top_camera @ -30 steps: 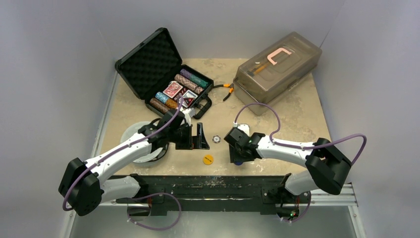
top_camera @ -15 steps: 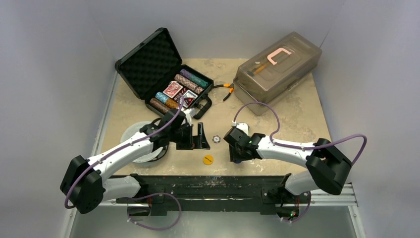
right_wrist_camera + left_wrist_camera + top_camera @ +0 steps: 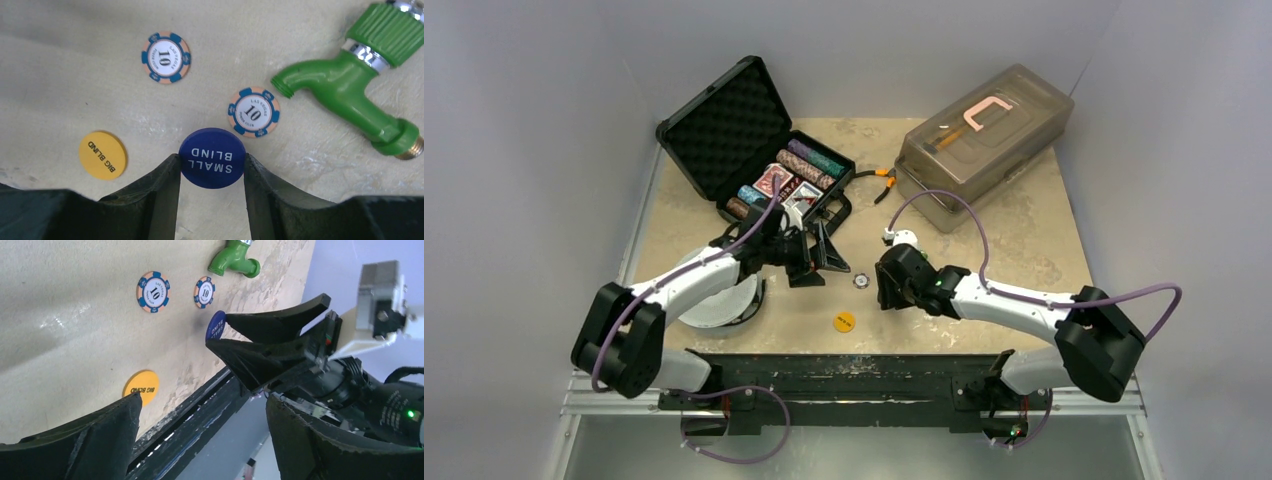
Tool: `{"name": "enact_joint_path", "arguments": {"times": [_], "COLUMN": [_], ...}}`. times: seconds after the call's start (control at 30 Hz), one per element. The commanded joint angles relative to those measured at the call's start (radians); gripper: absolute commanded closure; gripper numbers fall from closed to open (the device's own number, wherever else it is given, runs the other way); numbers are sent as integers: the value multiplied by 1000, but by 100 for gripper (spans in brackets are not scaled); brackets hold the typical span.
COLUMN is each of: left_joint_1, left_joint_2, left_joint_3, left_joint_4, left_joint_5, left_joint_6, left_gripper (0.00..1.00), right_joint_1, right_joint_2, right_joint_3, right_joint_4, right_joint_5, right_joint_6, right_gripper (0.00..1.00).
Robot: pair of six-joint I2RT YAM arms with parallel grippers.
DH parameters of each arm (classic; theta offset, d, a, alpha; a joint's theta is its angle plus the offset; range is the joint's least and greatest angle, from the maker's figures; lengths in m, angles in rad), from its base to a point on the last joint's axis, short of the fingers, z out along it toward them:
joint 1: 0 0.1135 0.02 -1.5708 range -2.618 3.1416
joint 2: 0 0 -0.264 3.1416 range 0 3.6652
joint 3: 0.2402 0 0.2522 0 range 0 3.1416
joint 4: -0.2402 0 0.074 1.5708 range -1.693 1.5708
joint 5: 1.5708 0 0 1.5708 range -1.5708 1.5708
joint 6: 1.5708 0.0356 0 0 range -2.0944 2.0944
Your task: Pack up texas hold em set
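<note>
The black case [image 3: 724, 125] lies open at the back left, with rows of chips and red card decks [image 3: 776, 180] inside. My right gripper [image 3: 212, 161] is shut on a blue SMALL BLIND button [image 3: 212, 158], held just above the table; it also shows in the left wrist view [image 3: 216, 325]. A yellow BIG BLIND button [image 3: 102, 155] lies to its left, near the front edge [image 3: 844, 321]. Two loose "10" chips [image 3: 165, 50] [image 3: 254, 112] lie on the table. My left gripper [image 3: 816, 262] is open and empty, just in front of the case.
A green toy faucet [image 3: 360, 85] lies to the right of the chips. A large translucent grey box [image 3: 984, 135] stands at the back right, with pliers [image 3: 879, 178] beside it. A white round object [image 3: 714, 295] sits under my left arm. The table's front edge [image 3: 200, 395] is close.
My right gripper has moved back from the front edge and left, towards the table's middle. My left arm has swung back towards the case, its open gripper turning.
</note>
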Motion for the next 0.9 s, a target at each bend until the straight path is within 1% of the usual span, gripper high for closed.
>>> {"name": "enact_joint_path", "arguments": {"times": [0.0,0.1,0.23,0.3,0.47,0.67,0.87], "left_joint_1": [31,45,55,54,56,55,54], "left_joint_2": [90,142,191,206,209,228,225], "left_joint_3": [66,87,109,120,129,144,146], "left_joint_4": [105,140,171,171,135,136,89], "left_joint_5": [131,170,217,232,212,244,269], "left_joint_6": [-46,-58,-73,-70,-36,-22,30], "left_gripper": [10,11,17,21,24,43,55], "right_joint_1": [-18,-24,-27,-28,-30,-34,-37], "right_joint_2": [-17,-16,-6,-11,-21,-20,-15], "right_joint_3": [47,87,136,146,165,184,198], "right_joint_4": [139,160,174,188,219,239,247], "right_joint_5": [-94,-170,-251,-257,-309,-325,-340], "right_joint_6": [-157,-242,-312,-329,-358,-381,-386], "right_gripper": [65,65,66,66,65,65,66]}}
